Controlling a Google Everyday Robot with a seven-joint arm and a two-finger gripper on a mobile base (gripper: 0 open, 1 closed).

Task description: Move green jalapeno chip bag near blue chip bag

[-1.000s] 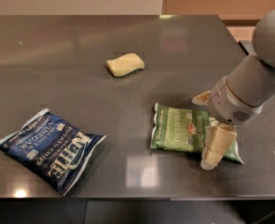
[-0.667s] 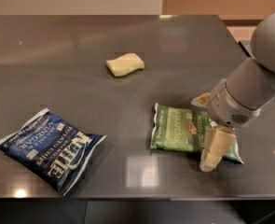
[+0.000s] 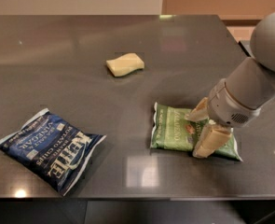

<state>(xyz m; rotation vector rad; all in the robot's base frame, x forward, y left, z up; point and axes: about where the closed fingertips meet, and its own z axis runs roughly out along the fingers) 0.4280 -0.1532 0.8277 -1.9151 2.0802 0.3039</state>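
The green jalapeno chip bag (image 3: 174,130) lies flat on the dark table, right of centre near the front. The blue chip bag (image 3: 48,148) lies flat at the front left, far from the green bag. My gripper (image 3: 202,127) is down over the right half of the green bag. Its two fingers stand apart, one finger (image 3: 197,111) at the bag's far edge and the other (image 3: 209,141) at its near edge. The right part of the green bag is partly hidden by the fingers.
A pale yellow sponge (image 3: 124,64) lies at the middle of the table, behind both bags. The dark table (image 3: 127,101) has its front edge just below the bags and its right edge under my arm (image 3: 253,87).
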